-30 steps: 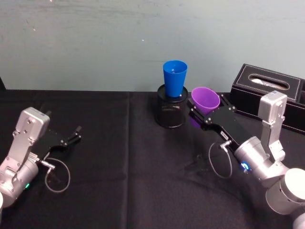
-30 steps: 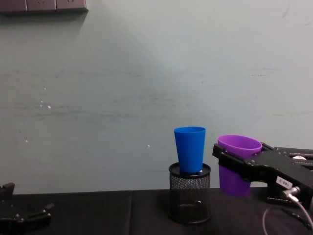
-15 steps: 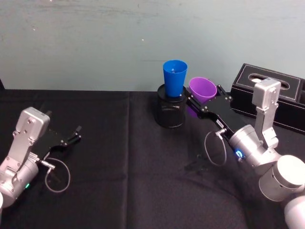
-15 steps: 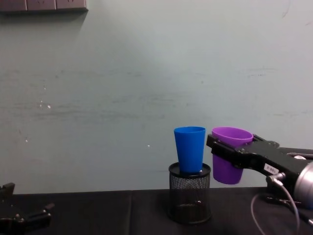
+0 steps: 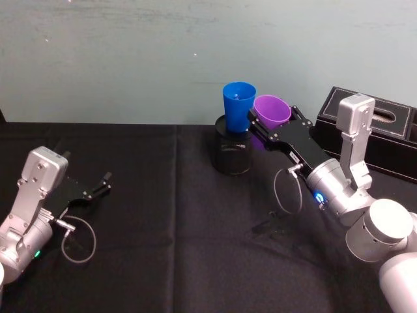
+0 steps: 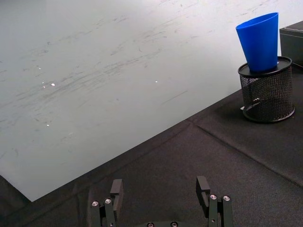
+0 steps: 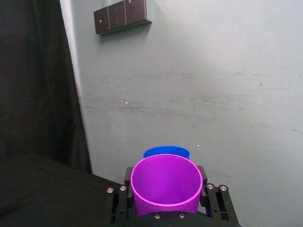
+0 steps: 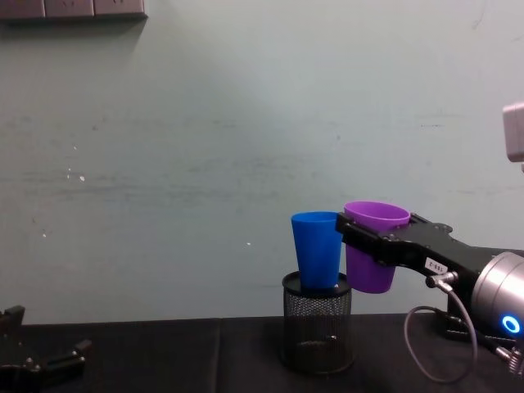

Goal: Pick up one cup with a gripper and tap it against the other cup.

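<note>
My right gripper (image 5: 270, 121) is shut on the purple cup (image 5: 272, 111), which hangs upright in the air. The cup's left side is close to the right side of the blue cup (image 5: 238, 104), not yet against it; in the chest view a finger and a narrow gap show between them. In the right wrist view the purple cup (image 7: 166, 184) fills the jaws, with the blue cup's rim (image 7: 166, 152) just behind it. At the table's left my left gripper (image 5: 103, 182) rests open, with nothing between its fingers (image 6: 116, 189).
The blue cup stands on an upturned black mesh holder (image 5: 233, 156) at the back middle of the black-clothed table. A black tissue box (image 5: 371, 120) sits at the back right, behind my right arm. A pale wall closes the far side.
My right gripper has carried the purple cup leftward and a little higher, from a small way off the blue cup to close beside it. The left arm has not moved.
</note>
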You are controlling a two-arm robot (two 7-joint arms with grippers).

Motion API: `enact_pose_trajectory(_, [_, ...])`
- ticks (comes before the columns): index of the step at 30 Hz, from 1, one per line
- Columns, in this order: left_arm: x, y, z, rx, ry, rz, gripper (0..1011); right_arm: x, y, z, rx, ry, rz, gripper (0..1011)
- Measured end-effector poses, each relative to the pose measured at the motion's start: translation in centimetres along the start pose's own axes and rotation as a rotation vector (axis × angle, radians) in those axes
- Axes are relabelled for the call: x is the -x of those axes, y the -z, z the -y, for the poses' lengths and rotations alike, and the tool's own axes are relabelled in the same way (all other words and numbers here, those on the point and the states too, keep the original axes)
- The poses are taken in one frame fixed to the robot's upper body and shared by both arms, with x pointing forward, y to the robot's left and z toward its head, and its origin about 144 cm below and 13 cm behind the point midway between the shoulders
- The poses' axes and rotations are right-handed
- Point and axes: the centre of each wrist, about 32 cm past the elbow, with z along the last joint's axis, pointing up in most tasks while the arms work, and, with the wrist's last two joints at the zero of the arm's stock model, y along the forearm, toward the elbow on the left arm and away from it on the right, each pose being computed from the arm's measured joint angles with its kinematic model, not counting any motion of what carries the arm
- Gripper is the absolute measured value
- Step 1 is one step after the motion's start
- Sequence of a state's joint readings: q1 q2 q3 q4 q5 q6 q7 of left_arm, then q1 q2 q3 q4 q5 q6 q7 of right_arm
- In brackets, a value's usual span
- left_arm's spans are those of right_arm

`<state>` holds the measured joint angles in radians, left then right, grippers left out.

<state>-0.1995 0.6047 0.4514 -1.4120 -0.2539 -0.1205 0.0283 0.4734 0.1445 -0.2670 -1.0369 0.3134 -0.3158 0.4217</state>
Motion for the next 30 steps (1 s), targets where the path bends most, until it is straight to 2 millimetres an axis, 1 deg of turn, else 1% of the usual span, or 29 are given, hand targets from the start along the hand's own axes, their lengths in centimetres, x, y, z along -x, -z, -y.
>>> enact_pose_trajectory(30, [0.0, 0.0, 0.0, 0.000, 0.000, 0.000, 1011, -0.2, 0.1, -1.8, -0.022, -0.027, 0.015, 752])
